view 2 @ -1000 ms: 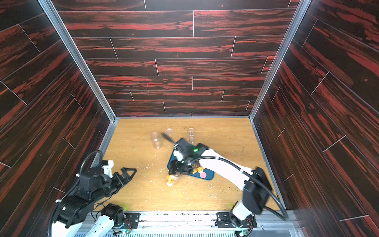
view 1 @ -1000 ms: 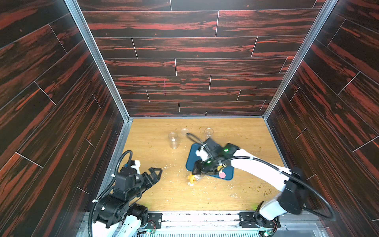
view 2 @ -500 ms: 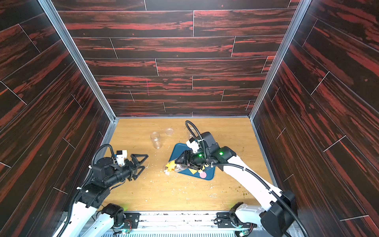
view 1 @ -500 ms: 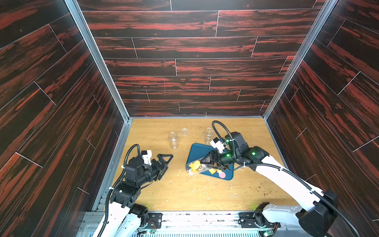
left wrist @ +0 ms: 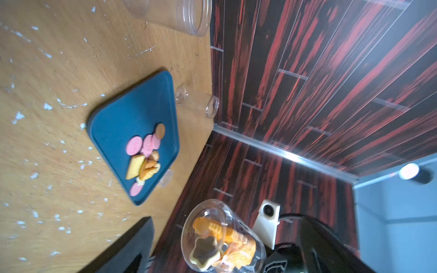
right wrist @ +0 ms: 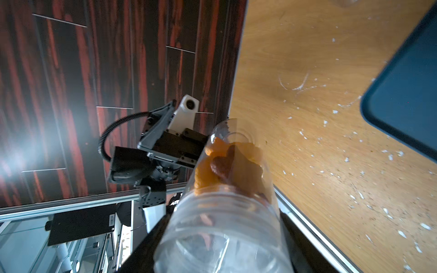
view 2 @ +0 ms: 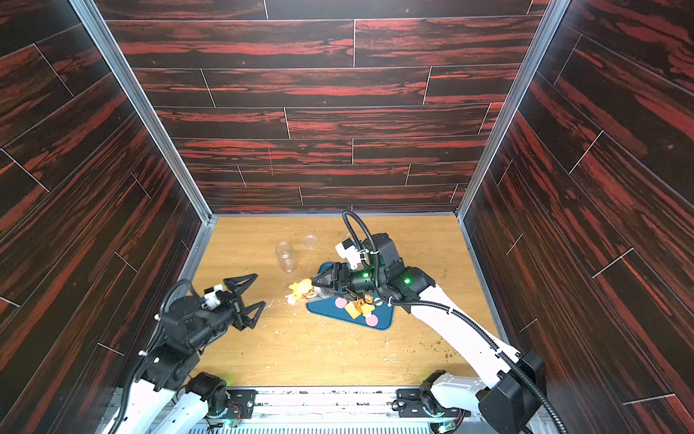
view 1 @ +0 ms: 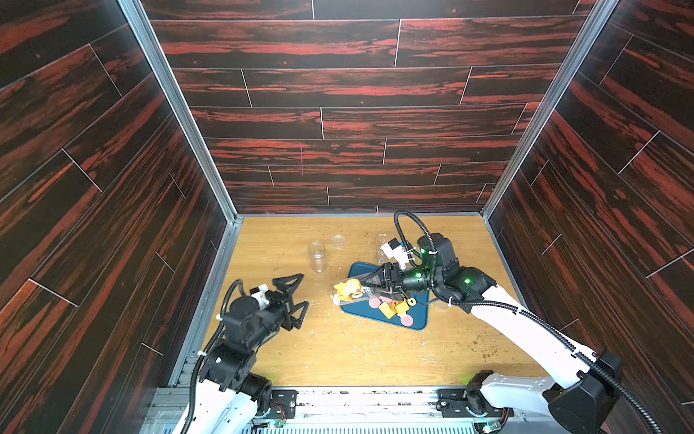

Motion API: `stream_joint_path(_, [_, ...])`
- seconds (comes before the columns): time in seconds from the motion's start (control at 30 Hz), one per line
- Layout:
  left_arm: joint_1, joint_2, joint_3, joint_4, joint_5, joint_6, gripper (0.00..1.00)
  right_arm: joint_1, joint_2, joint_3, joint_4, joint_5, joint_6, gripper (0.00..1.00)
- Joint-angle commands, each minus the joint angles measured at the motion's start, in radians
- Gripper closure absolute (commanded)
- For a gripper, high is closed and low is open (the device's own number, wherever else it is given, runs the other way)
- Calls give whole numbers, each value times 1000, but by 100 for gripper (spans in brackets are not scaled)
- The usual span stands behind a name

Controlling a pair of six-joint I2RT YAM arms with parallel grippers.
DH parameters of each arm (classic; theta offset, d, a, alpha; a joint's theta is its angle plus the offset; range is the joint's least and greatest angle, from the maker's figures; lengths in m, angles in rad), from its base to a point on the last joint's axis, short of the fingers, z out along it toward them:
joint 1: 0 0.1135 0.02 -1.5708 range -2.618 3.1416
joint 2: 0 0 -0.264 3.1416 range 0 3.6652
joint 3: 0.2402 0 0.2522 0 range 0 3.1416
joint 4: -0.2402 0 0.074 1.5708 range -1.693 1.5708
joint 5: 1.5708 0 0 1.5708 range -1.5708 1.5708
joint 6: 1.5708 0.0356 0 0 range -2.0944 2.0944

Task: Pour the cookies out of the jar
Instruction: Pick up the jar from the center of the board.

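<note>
So your right gripper (view 1: 366,287) is clamped on the jar (view 1: 345,291), holding it up off the table (view 1: 338,357) and lying pretty much sideways. The threaded neck end sits in the jaws and the base sticks out toward your left arm. In both top views the jar hangs over the tray's left edge and pokes out past it. A bunch of cookies (view 1: 347,287) are bunched up at the base end, mostly orange-yellow ones, and from the left wrist you can see a brown star (left wrist: 204,249) pressed against the bottom. The rest of the cookies (view 1: 390,310) are lying on the blue tray (view 1: 418,317), which sits around the middle of the table, a bit toward the right edge: pink rounds, a yellow square, a tan round, all in a loose pile. Your left gripper (view 1: 305,290) is wide open with nothing in it, hovering off the table near the left edge, pointed at the jar but well apart from it. Behind the tray, toward the far edge, there's an empty jar (view 1: 317,255) standing up, a clear lid (view 1: 338,240) and another clear jar (view 1: 381,246). White crumbs (view 1: 330,323) everywhere.
</note>
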State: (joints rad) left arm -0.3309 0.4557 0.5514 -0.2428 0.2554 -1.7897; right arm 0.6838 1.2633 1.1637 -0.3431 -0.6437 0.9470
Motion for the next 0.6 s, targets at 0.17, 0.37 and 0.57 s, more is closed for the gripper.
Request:
stream_joint_path(0.17, [-78,50,14,36,-238,-168,0,9,74,96,73,-39,17,38])
stream_joint_path(0.37, [-165,225,67,188,-305,-185,0,23,91,97,92,-36,26,39])
stream_joint_path(0.57, [-243,353,85,320,-356,-247,0,30,99,89,107,-37,28,39])
